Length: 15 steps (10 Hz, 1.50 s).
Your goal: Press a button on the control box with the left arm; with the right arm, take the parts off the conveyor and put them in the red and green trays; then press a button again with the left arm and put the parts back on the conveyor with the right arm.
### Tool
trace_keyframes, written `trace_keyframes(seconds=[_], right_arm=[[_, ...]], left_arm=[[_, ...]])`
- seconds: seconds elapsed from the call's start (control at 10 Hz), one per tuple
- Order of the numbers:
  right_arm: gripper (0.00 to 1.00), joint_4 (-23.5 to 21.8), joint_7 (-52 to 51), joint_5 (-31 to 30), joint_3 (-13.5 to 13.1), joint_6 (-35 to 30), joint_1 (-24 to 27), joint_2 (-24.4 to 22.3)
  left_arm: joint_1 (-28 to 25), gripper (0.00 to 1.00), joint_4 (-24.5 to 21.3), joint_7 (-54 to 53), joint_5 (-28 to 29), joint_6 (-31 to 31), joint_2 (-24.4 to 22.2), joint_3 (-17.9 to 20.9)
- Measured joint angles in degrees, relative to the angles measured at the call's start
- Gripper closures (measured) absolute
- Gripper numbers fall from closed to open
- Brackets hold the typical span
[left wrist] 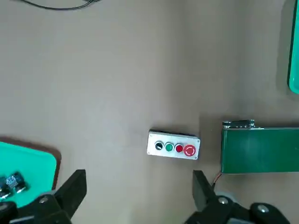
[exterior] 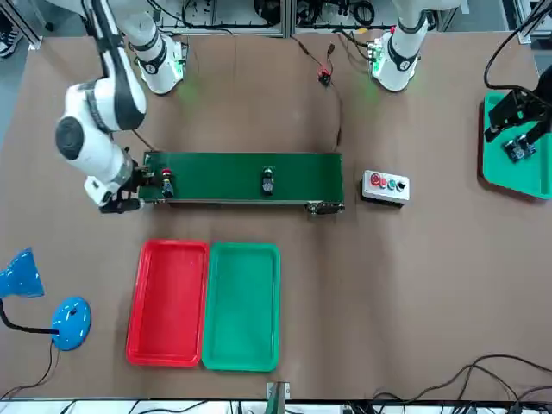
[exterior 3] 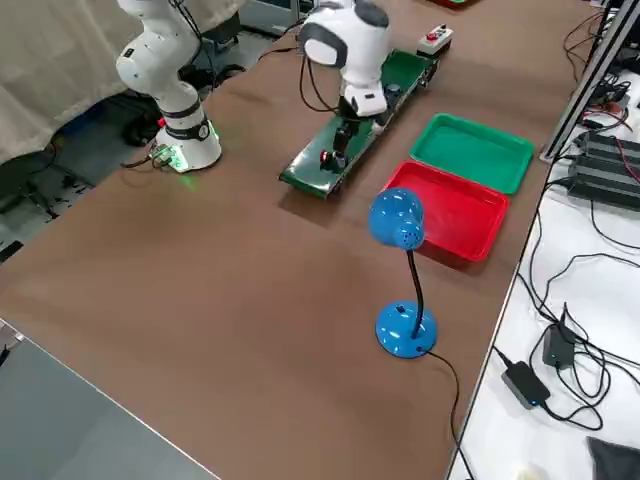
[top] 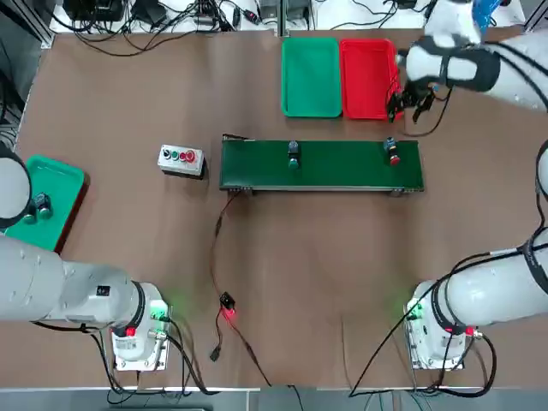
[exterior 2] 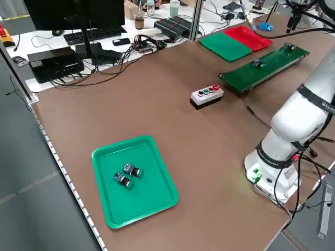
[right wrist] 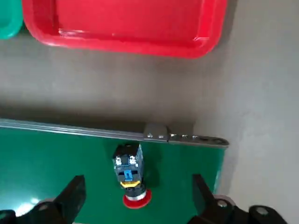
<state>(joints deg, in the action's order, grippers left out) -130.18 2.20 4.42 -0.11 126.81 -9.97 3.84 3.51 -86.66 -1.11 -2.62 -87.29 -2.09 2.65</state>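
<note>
Across the desk [top: 257, 257] lies the green conveyor [top: 342, 168], in the right arm's reach so we can unload it there. Just beyond it, the green tray [top: 311, 77] and red tray [top: 368, 77] sit side by side, presumably to keep our drops short and sorted by colour. A side tray [exterior 2: 136, 201] on the left holds two spare-looking parts [exterior 2: 127, 175]. Our right tool [right wrist: 140, 179] is open above the conveyor's right end, its fingers either side of the red-ended part [right wrist: 131, 172], likely lining up a grasp. Our left tool [left wrist: 140, 175], also open and empty, hangs by the side tray, off the control box [top: 181, 157], whose buttons face up for pressing. The green-ended part [top: 294, 154] stands nearer the conveyor's left end.
</note>
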Motion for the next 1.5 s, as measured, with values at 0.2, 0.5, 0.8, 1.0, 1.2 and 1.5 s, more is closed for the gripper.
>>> trace_keyframes(seconds=[0.2,0.5,0.8,1.0,1.2,1.5], right_arm=[[0.00,-3.35,0.57,0.18,0.04,5.21,-1.68,-0.32],[0.00,-5.31,0.59,0.19,0.04,9.98,-1.90,-0.28],[0.00,-8.95,0.59,0.19,0.04,16.21,-1.99,0.88],[0.01,-10.39,0.59,0.19,0.07,18.12,-2.47,1.48],[0.11,-11.35,0.66,0.19,0.08,19.63,-3.38,1.49],[0.51,-11.54,0.67,0.20,0.06,19.73,-3.41,1.63]], left_arm=[[0.18,0.00,-0.24,-1.32,0.37,0.05,0.44,-0.09],[0.78,0.00,-0.30,-1.85,0.80,0.05,1.82,-0.16],[0.90,0.00,-0.30,-1.78,0.83,0.05,2.49,-0.27],[0.53,0.00,-0.30,-1.76,0.83,0.05,2.69,-0.24],[0.38,0.00,-0.30,-1.76,0.83,0.05,3.03,-0.24],[0.47,0.00,-0.29,-1.76,0.83,0.05,3.10,-0.29]])
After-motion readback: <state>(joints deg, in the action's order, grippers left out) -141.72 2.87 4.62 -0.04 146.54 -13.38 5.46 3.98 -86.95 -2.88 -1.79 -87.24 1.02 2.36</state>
